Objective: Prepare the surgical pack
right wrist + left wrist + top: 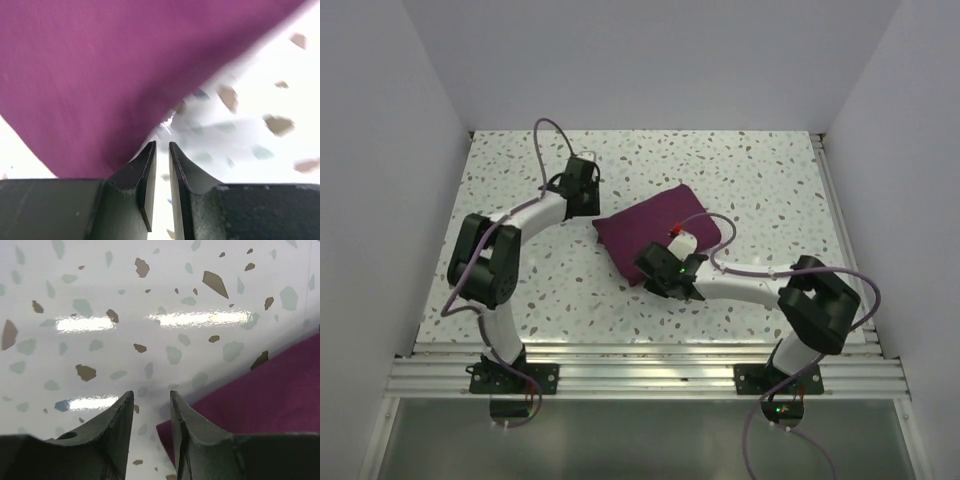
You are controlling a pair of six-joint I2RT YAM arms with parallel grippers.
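The surgical pack (660, 228) lies on the speckled table as a folded plum-purple bundle; only its cloth shows, the contents are hidden. My left gripper (588, 205) hovers just off the bundle's left corner. In the left wrist view its jaws (151, 397) stand apart over bare table with nothing between them, and the purple cloth (265, 395) lies to their right. My right gripper (655, 272) is at the bundle's near edge. In the right wrist view the right gripper (162, 146) has its jaws a narrow gap apart and empty, with the cloth (100, 75) filling the upper left.
White walls close in the table (770, 190) on the left, back and right. An aluminium rail (650, 372) runs along the near edge, where both arm bases are bolted. Purple cables loop off each arm.
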